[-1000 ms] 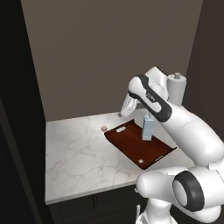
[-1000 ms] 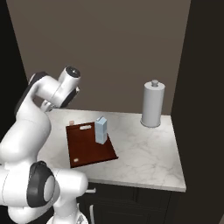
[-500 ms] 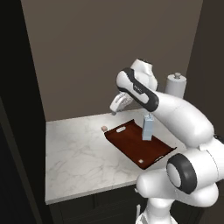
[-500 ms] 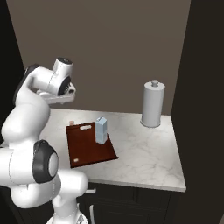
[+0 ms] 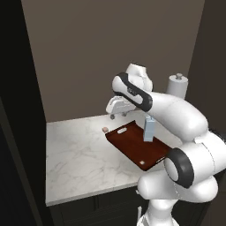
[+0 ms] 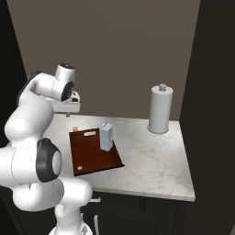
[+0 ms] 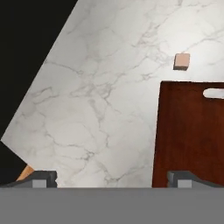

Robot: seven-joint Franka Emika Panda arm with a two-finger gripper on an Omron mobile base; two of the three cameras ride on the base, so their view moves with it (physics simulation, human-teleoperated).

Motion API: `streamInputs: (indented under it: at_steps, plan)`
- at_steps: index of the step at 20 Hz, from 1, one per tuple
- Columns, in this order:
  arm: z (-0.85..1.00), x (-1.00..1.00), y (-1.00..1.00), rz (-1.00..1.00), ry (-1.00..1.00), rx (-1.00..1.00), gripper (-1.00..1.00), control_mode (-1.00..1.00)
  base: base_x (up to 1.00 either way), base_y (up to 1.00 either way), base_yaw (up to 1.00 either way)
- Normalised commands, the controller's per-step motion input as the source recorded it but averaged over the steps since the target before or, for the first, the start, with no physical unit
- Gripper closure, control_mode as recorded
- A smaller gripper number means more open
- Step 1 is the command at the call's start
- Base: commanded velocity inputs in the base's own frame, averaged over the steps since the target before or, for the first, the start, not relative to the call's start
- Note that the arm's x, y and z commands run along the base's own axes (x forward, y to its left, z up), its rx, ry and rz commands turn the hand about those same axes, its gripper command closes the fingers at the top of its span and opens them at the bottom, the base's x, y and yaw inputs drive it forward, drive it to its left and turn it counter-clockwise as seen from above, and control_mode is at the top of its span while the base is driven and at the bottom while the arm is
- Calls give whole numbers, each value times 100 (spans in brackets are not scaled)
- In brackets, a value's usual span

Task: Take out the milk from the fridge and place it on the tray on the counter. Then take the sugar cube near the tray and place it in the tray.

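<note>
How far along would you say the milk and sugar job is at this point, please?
The milk already stands upright on the tray, so that part looks done. The claw is open and empty, hanging above the counter near the tray's end. Left: pick up the sugar cube, lying on the marble just off the tray, and put it in.

White marble surface (image 5: pixel 84 154) with grey veins, over dark cabinets. Resting on it: dark red-brown tray (image 5: pixel 132 145), tiny beige sugar cube (image 7: pixel 181 61) just beside the tray's slotted short end, tall grey-white cylinder (image 6: pixel 160 109) with knob, well apart.
</note>
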Motion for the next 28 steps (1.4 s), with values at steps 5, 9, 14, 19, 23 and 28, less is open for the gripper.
streamInputs:
  at_steps: [5, 9, 14, 19, 23, 28]
  plan:
    - [-21, 0, 2, -16, 0, -13, -100, -100, 0, 0, 0]
    - [-31, 0, 0, -14, 0, -13, -100, -100, 0, 0, 0]
    - [-30, 16, 0, -12, 2, -10, -100, -100, 0, 0, 0]
    - [-12, 36, 0, -6, 1, -2, -100, -100, 0, 0, 0]
    - [-11, 44, 0, -3, 0, 0, -100, -100, 0, 0, 0]
    - [-23, 41, 3, -1, 0, -1, -100, -100, 0, 0, 0]
